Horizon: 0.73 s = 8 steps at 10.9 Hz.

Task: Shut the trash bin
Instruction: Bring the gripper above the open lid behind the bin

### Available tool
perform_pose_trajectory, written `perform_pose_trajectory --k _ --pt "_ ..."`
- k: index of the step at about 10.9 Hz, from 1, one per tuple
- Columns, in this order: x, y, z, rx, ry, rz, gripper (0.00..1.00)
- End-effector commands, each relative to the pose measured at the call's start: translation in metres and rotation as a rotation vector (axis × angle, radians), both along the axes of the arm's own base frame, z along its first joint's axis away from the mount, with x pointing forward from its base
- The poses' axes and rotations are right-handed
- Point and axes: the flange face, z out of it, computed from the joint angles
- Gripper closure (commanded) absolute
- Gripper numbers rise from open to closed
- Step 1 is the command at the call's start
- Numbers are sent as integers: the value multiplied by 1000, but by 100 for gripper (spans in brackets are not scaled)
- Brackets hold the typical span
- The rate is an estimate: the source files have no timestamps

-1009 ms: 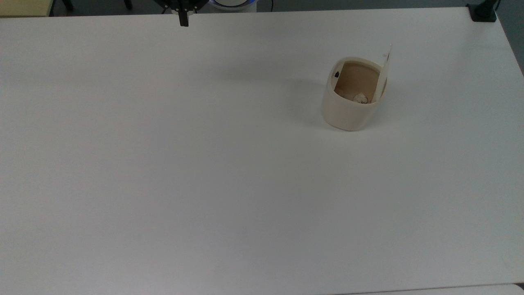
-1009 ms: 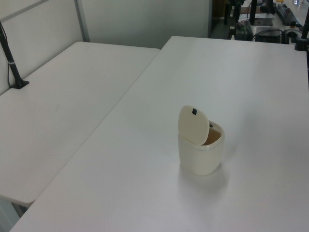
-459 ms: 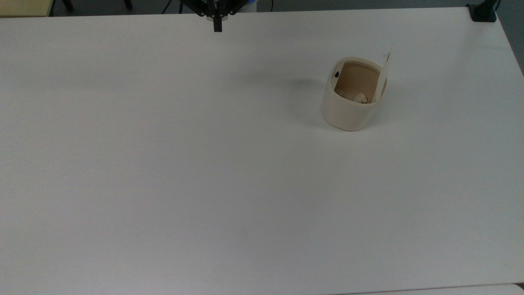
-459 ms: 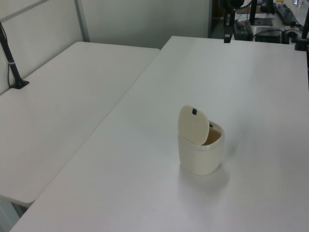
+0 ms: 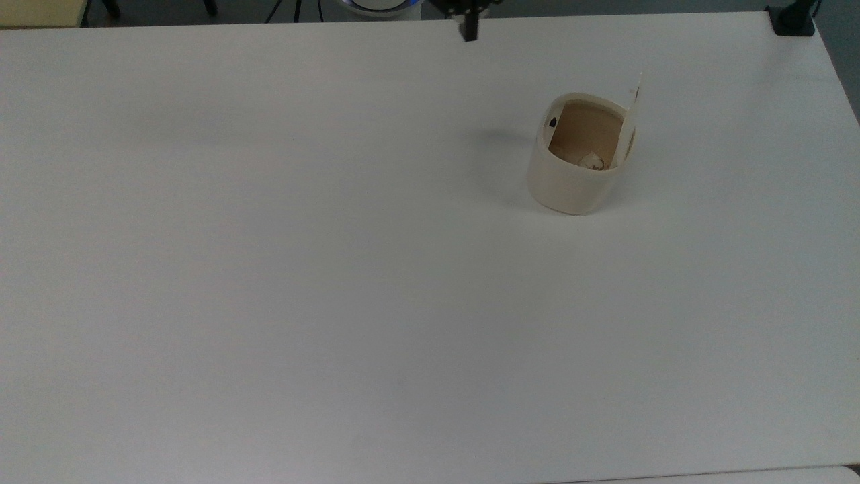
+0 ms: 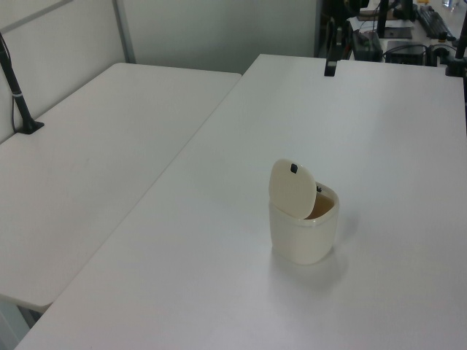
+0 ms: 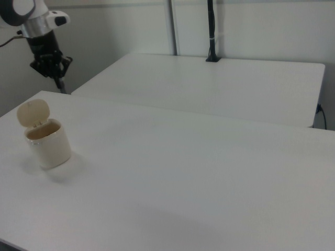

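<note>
The cream trash bin (image 5: 571, 181) stands on the white table (image 5: 336, 269), toward the top view's right. Its lid (image 5: 630, 124) is swung up and stands nearly upright on the side at the top view's right, so the tan inside shows. A crumpled whitish scrap (image 5: 591, 160) lies in the bin. In the left view the raised lid (image 6: 292, 188) faces the camera above the bin (image 6: 303, 237). My gripper (image 5: 468, 32) hangs over the table's far edge, well apart from the bin, fingers together with nothing held. It shows too as my gripper (image 6: 330, 67) and my gripper (image 7: 61, 84), beyond the bin (image 7: 49, 146).
A second white table (image 6: 95, 168) adjoins this one on the left view's left. A black pole on a clamp (image 7: 211, 31) stands at that second table's far side. Another black clamp (image 5: 793, 20) grips the corner at the top view's upper right.
My gripper has travelled along the table's far edge toward the top view's right, nearer the bin. The bin and its raised lid have not moved.
</note>
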Motion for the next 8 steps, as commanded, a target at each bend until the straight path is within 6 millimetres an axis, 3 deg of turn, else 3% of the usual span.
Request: perform_pose_trajectory --k 1,5,8 --pt "-6 74 -9 51 -60 134 100" --pt "-12 157 -33 98 -142 257 100" --pt "-16 188 -53 101 -145 313 100"
